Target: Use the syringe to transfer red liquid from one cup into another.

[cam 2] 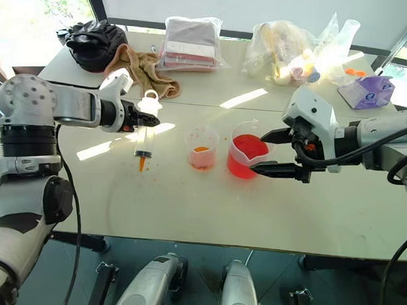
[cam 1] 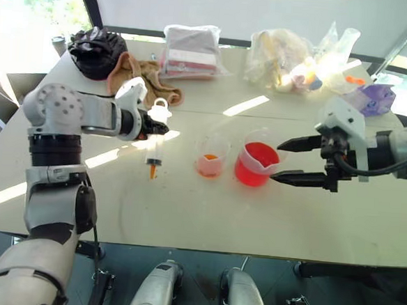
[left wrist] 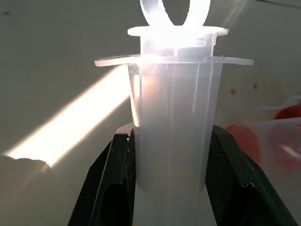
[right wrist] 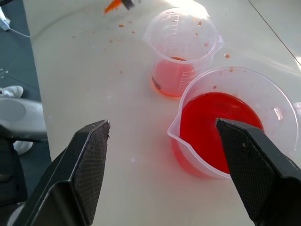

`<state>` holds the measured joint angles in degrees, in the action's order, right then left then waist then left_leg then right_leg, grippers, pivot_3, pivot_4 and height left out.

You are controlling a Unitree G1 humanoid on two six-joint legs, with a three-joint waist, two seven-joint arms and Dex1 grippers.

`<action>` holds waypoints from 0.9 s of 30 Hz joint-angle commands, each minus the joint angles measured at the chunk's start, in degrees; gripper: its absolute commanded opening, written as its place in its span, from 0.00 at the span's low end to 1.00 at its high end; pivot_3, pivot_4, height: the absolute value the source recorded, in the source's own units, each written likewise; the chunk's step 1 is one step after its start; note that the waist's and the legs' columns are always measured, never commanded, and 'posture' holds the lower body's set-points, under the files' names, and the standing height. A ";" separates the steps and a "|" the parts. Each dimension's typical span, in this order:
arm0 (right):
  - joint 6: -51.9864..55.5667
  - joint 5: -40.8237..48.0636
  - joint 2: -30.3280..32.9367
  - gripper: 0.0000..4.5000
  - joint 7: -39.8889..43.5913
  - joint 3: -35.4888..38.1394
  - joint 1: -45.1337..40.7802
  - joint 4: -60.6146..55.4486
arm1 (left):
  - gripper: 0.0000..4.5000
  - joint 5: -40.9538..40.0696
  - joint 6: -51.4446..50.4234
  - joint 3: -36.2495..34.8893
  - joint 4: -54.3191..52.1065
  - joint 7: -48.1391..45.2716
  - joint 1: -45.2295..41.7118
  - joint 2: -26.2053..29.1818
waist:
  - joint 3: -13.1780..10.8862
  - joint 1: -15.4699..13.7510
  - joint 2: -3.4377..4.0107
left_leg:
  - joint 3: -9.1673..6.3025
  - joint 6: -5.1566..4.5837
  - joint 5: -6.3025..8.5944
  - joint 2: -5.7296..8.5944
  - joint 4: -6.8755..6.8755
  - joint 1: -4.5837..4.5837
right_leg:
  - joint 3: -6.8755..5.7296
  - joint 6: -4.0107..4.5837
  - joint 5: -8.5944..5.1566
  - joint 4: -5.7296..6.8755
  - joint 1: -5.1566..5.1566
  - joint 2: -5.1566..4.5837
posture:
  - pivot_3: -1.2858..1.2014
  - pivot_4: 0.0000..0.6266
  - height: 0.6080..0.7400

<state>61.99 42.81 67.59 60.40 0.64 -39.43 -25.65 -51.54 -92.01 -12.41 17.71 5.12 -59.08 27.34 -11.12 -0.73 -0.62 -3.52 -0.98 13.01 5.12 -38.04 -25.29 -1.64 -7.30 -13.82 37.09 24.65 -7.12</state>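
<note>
- My left gripper [cam 1: 151, 127] is clamped on the syringe [cam 1: 155, 147], its two black fingers [left wrist: 113, 183] pressing either side of the clear barrel just below the flange.
- The syringe hangs nearly upright from that grip, white plunger ring at 12 o'clock and orange tip at 6 o'clock, the tip just above or at the table [cam 1: 185, 221]; I cannot tell whether it touches.
- From the syringe, the smaller cup [cam 1: 211, 156] sits at about 3 o'clock, near but apart, holding a shallow layer of red liquid [right wrist: 171, 77].
- The spouted beaker [cam 1: 257, 164] stands just beside the smaller cup, again toward 3 o'clock, with a much deeper pool of red liquid [right wrist: 214, 117] inside.
- My right gripper [cam 1: 285, 160] is spread wide and holds nothing. Its fingers point toward 9 o'clock at the beaker's far side from the cup.
- In the right wrist view one finger lies over the beaker's rim area and the other is off to the side over bare table; whether either touches the beaker I cannot tell.
- Small orange-red droplets [right wrist: 120, 40] speckle the table around the cup and the syringe tip.
- At 12 o'clock, well apart at the table's back edge, lie a brown cloth [cam 1: 142, 75], a black bundle [cam 1: 95, 51] and several clear plastic bags [cam 1: 280, 57].
</note>
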 commanded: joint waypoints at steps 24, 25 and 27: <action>-3.91 -3.44 -0.87 0.85 2.62 -4.11 -5.93 0.38 | 0.99 5.21 12.96 5.08 -17.18 -10.85 7.16 5.02 | 0.00 -0.02 -0.02 | 0.02 0.05 -0.01 0.02 0.03 -0.08 | 0.08 0.02 0.00 -0.02 0.10 -0.10 | 0.52 0.24 1.00; -4.40 -3.64 -0.98 0.85 3.04 -4.32 -5.83 0.42 | 0.99 6.77 14.58 6.41 -18.04 -12.42 7.50 6.74 | 0.00 0.00 -0.02 | 0.03 0.05 -0.01 0.02 0.03 -0.08 | 0.08 0.02 0.00 -0.02 0.11 -0.10 | 0.52 0.24 1.00; -5.17 -4.14 -1.14 0.85 3.72 -4.68 -5.82 0.62 | 0.99 8.52 16.71 7.87 -19.08 -15.84 8.38 9.45 | 0.01 0.01 0.00 | 0.04 0.05 -0.01 0.02 0.04 -0.08 | 0.09 0.02 0.00 -0.02 0.12 -0.10 | 0.52 0.24 1.00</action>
<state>58.28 39.39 66.35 63.34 -4.40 -44.26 -24.58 -44.72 -78.11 -5.41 1.32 -7.31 -51.17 34.94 -11.11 -0.71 -0.63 -3.48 -0.92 13.00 5.15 -37.99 -25.36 -1.55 -7.28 -13.82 37.06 24.76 -7.23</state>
